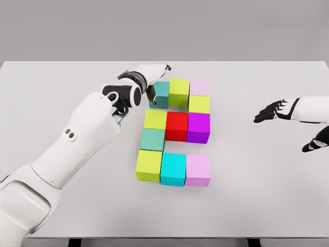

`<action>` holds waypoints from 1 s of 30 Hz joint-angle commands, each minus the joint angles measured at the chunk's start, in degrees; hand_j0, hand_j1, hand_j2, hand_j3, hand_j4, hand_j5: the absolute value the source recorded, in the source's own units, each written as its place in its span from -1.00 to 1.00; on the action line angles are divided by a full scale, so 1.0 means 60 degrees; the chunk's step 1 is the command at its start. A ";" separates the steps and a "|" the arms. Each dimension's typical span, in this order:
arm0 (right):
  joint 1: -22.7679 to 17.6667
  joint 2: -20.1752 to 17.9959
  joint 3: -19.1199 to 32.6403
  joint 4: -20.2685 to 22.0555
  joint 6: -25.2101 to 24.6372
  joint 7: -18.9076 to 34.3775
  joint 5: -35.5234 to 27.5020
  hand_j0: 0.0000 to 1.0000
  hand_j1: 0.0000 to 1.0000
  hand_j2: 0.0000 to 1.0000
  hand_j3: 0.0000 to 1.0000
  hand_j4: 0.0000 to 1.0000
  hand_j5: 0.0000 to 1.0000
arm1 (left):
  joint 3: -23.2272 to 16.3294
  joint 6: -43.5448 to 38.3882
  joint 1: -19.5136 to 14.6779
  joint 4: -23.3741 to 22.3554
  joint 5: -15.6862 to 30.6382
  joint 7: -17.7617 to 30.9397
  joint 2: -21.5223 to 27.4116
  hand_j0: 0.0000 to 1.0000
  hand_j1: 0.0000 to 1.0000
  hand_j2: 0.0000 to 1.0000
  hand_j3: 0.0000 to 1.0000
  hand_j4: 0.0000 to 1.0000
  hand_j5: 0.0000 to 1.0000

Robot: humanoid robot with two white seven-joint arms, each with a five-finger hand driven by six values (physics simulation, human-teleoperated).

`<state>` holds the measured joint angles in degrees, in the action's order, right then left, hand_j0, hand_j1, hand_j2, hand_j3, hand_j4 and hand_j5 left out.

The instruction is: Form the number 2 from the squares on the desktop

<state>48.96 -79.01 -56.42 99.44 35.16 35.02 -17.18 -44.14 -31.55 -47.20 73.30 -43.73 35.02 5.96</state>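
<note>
In the head view, the left hand (154, 82) reached over the white table (61, 77), its arm coming in from the lower left. Its thumb was down at the left side and its fingers reached over behind the far side of the teal block (161, 93) at the top-left corner of the figure — whether they gripped the block or only pressed on it could not be told. Directly beside that block, away from the hand toward the right, sat a lime block (179, 91) and then a pale pink block (200, 87), making the top bar. Just below the pink one lay a yellow-green block (199, 104), and under it a purple block (198, 127). A red block (177, 126) and another yellow-green block (154, 119) ran back from the purple one toward the hand's side, forming the middle bar. Below the hand, nearer the robot, a green-teal block (152, 139) led down to the bottom bar: a lime block (149, 165), a cyan block (173, 169) and a lilac block (198, 169).

The right hand (275, 110) hovered well apart to the right, fingers loosely spread and holding nothing.

By my reading the 2 was nearly finished — every stroke was there, and only squaring the teal corner block seemed left.

The table was plain, matte and bare around the figure; behind it stood a flat grey wall.
</note>
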 commanded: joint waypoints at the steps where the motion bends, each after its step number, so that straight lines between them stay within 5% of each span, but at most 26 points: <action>1: -0.0001 -0.0015 0.0013 0.0037 -0.0026 -0.0003 -0.0066 1.00 1.00 1.00 1.00 1.00 1.00 | 0.0004 0.0029 0.0000 -0.0058 -0.0065 -0.0004 -0.0041 0.98 0.98 0.98 0.98 0.98 0.98; 30: -0.0250 -0.0176 0.0379 0.0052 -0.0026 -0.0003 -0.0066 1.00 1.00 1.00 1.00 1.00 1.00 | 0.0018 0.0102 -0.0190 -0.0410 -0.0197 -0.0004 -0.0261 0.97 0.97 0.97 0.97 0.97 0.97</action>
<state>47.38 -79.96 -54.65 99.74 35.18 35.02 -17.12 -44.05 -31.15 -48.34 70.99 -44.82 35.02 4.38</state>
